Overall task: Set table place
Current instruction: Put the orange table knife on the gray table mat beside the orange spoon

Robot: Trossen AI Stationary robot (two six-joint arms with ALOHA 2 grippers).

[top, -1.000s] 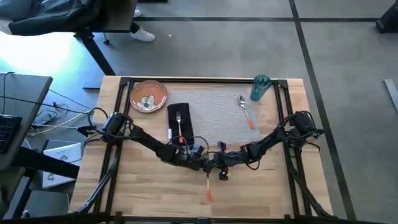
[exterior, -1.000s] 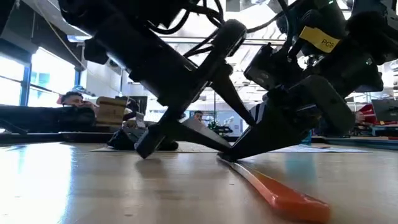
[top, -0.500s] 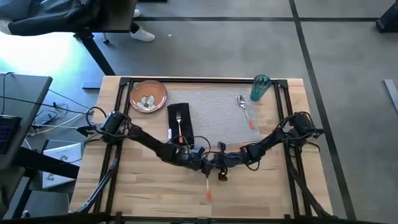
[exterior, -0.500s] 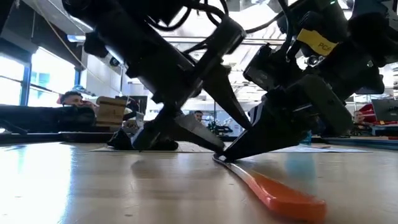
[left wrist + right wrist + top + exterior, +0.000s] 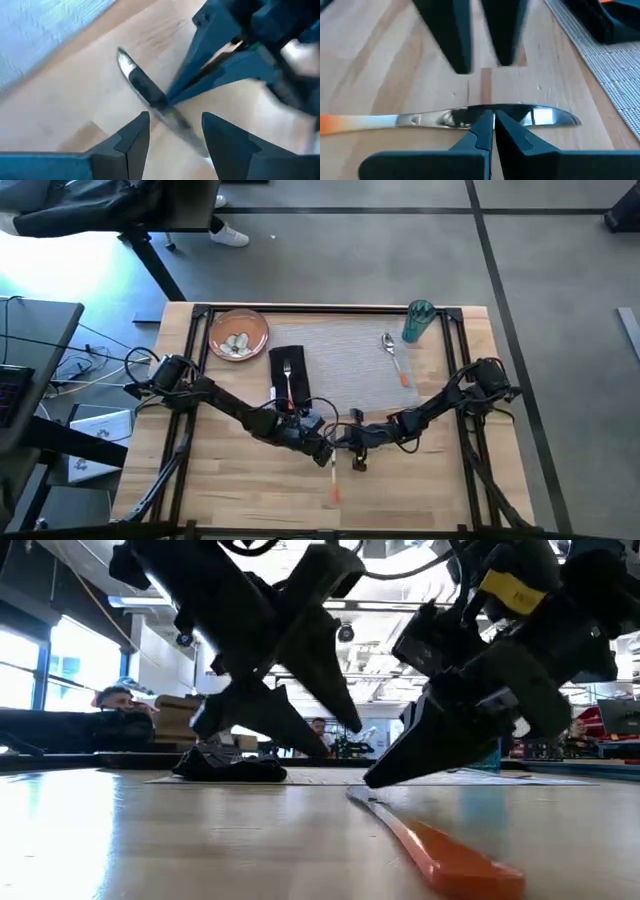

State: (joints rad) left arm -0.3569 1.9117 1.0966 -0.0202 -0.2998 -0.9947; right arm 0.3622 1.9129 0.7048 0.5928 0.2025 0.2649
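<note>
An orange-handled knife (image 5: 334, 472) lies flat on the bare wood of the table (image 5: 230, 480), near the middle front. Its blade (image 5: 530, 116) points toward the grey placemat (image 5: 350, 365). My right gripper (image 5: 493, 116) is shut, with its tips on the blade. My left gripper (image 5: 172, 117) hangs open just above the blade, touching nothing. In the low view its fingers (image 5: 325, 720) are clear of the tabletop. A fork (image 5: 288, 380) lies on the black napkin (image 5: 288, 370) and a spoon (image 5: 395, 355) lies on the placemat. My right gripper touches the knife's blade (image 5: 470, 116) about midway along it, with the tips of its shut fingers. The fingers slant down from the table's right side and lie across the knife. The knife rests flat on the wood, its handle (image 5: 450, 860) toward the near edge.
An orange-brown plate (image 5: 238, 333) with a white flower pattern sits at the far left beside the placemat. A teal cup (image 5: 418, 320) stands at the placemat's far right corner. Bare wood lies to the left and right of the knife at the table's front.
My left gripper has risen off the tabletop beside the knife's blade and now hangs above it. My right gripper has stayed low at the blade. The knife still lies on the wood.
</note>
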